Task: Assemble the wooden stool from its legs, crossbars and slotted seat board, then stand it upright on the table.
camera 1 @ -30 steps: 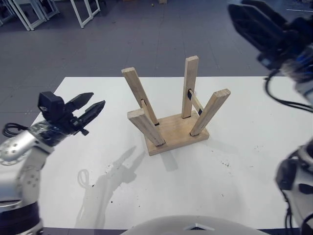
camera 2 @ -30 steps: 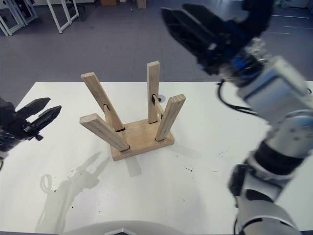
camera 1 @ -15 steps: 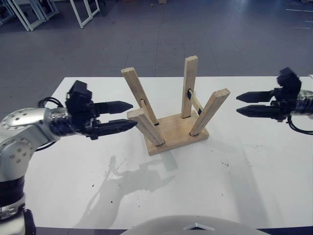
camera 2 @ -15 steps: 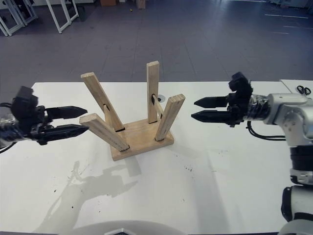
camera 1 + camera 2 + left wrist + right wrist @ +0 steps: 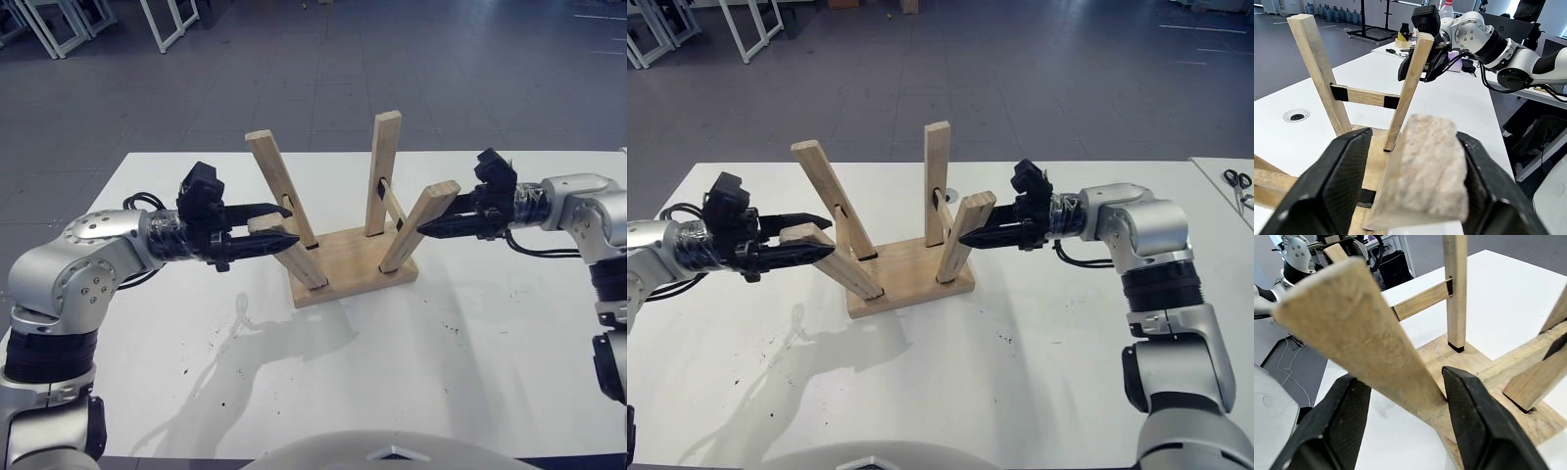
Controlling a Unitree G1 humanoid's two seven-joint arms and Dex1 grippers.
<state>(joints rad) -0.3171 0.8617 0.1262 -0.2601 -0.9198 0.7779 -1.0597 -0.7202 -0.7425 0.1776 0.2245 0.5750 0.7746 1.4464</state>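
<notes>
The wooden stool lies upside down, its seat board (image 5: pixel 355 266) flat on the white table (image 5: pixel 490 372) and its legs pointing up. Crossbars (image 5: pixel 1364 95) join the legs. My left gripper (image 5: pixel 294 223) is closing on the tip of the near left leg (image 5: pixel 299 259); the fingers (image 5: pixel 1347 181) are on both sides of the leg end (image 5: pixel 1422 166). My right gripper (image 5: pixel 426 227) is closing on the upper part of the near right leg (image 5: pixel 404 250), seen close between its fingers (image 5: pixel 1469 421). The two far legs (image 5: pixel 380 166) stand free.
A round cable hole (image 5: pixel 1297 116) is set in the table behind the stool. Scissors (image 5: pixel 1236 179) lie on a neighbouring table at the right. Metal frames (image 5: pixel 167 20) stand on the grey floor beyond the far edge.
Both arms came inward from the sides. The open grippers that hung beside the stool now close around the two near legs. The stool has not shifted.
</notes>
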